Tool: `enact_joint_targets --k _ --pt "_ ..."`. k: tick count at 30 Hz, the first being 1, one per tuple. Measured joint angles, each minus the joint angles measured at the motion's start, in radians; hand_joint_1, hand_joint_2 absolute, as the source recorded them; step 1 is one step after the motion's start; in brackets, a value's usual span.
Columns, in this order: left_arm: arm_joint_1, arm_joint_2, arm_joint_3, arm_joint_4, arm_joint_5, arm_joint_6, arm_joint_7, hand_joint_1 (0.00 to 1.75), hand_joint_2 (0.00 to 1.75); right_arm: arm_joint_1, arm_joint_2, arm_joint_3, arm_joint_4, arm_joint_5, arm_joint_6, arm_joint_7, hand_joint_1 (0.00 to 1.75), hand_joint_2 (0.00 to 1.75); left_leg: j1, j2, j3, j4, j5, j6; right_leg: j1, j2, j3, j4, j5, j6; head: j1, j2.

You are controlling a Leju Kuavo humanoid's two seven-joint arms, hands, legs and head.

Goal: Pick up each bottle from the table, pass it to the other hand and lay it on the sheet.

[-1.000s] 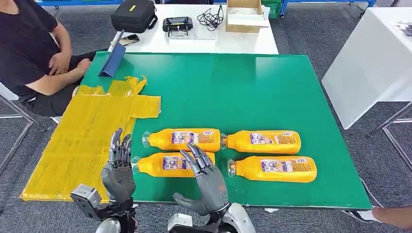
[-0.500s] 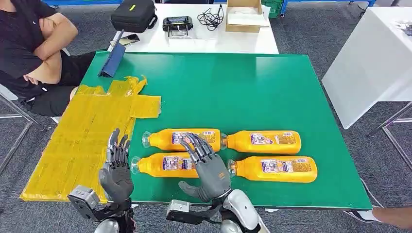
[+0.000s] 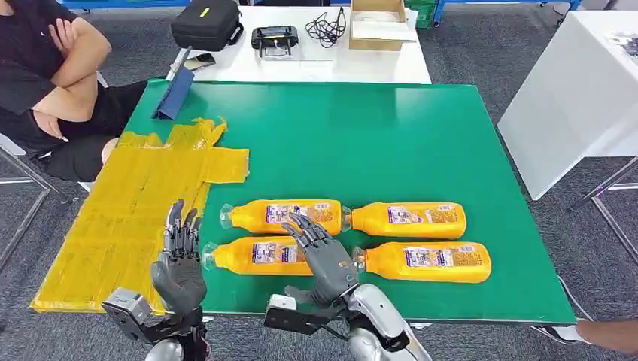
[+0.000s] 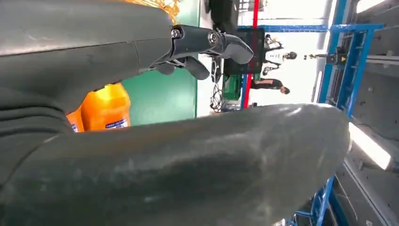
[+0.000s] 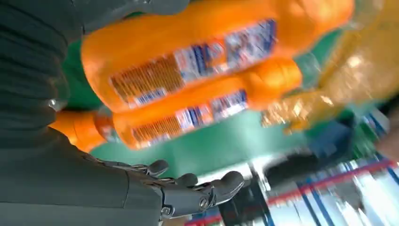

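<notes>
Several orange bottles lie on their sides in two rows on the green table (image 3: pixel 391 143). My right hand (image 3: pixel 322 256) hovers open over the near-left bottle (image 3: pixel 256 255), fingers spread above its label, holding nothing. The far-left bottle (image 3: pixel 278 216), far-right bottle (image 3: pixel 410 219) and near-right bottle (image 3: pixel 425 262) lie untouched. My left hand (image 3: pixel 179 263) is raised, open, at the table's near-left edge, beside the near-left bottle's cap. The yellow sheet (image 3: pixel 128 210) covers the table's left side. In the right wrist view the near-left bottle (image 5: pixel 188 61) lies close beneath the open fingers (image 5: pixel 207 190).
A seated person (image 3: pixel 45 83) with folded arms is at the far left. A blue folder (image 3: pixel 174 94) lies at the table's far-left corner. A white table (image 3: pixel 316 45) behind holds a black case, a device, cables and a box. Another white table (image 3: pixel 579 98) stands at right.
My right hand has pulled back and lowered slightly toward the near-left bottle, its forearm swinging right. The person folded their arms. The left hand barely moved.
</notes>
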Motion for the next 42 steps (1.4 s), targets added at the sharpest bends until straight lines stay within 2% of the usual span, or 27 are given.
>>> enact_joint_targets --k 5,14,28,42 --pt "0.000 -0.003 0.009 -0.002 0.004 -0.023 0.000 0.00 0.00 -0.042 -0.006 0.012 0.077 -0.023 0.048 0.013 0.00 1.75 0.000 0.000 0.000 0.000 0.000 0.000 0.000 0.000 0.000 0.000 0.000 0.000 0.000 0.000" --pt "-0.001 -0.007 0.020 -0.002 0.004 -0.032 0.000 0.00 0.00 -0.102 -0.006 0.036 0.197 0.003 0.061 0.061 0.00 1.75 0.000 0.000 0.000 0.000 0.000 0.000 0.000 0.000 0.000 0.000 0.000 0.000 0.000 0.000" --pt "-0.002 -0.008 0.028 -0.002 0.004 -0.042 0.000 0.00 0.00 -0.156 -0.003 0.052 0.254 0.023 0.065 0.094 0.00 1.75 0.000 0.000 0.000 0.000 0.000 0.000 0.000 0.000 0.000 0.000 0.000 0.000 0.000 0.000" --pt "-0.005 -0.011 0.029 -0.002 0.004 -0.051 0.000 0.00 0.00 -0.203 0.020 0.089 0.306 0.023 0.129 0.099 0.00 1.75 0.000 0.000 0.000 0.000 0.000 0.000 0.000 0.000 0.000 0.000 0.000 0.000 0.000 0.000"
